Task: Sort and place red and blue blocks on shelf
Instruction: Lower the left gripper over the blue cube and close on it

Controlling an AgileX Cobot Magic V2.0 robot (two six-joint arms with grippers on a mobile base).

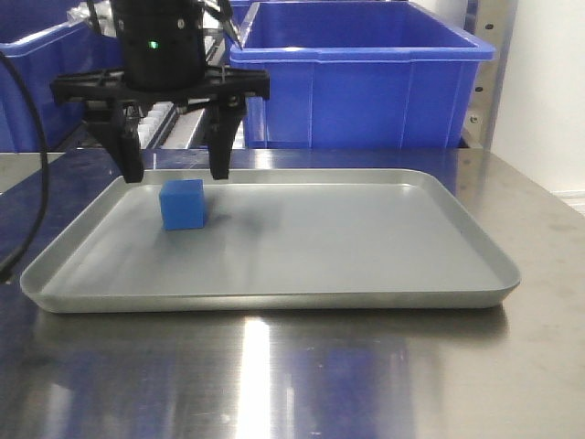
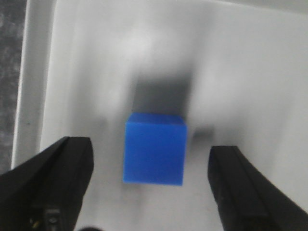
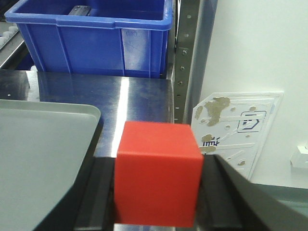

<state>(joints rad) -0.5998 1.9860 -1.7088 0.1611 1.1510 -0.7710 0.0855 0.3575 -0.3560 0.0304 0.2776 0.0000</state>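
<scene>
Front: left gripper [image 1: 175, 174] hangs just above the blue block [image 1: 183, 204], jaws spread wide, no contact. The block sits on the grey tray [image 1: 274, 300] near its back-left corner, with the blue bins [image 1: 366, 91] on the shelf [image 1: 491, 64] behind. Left wrist: the block lies between the black fingers [image 2: 62, 178], with a gap each side (view slightly blurred). Right wrist: right gripper [image 3: 159, 207] clamps the red block [image 3: 158, 173]; the tray corner is to its left.

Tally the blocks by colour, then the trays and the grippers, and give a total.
red block: 1
blue block: 1
tray: 1
grippers (left gripper, right gripper): 2
Total: 5
</scene>
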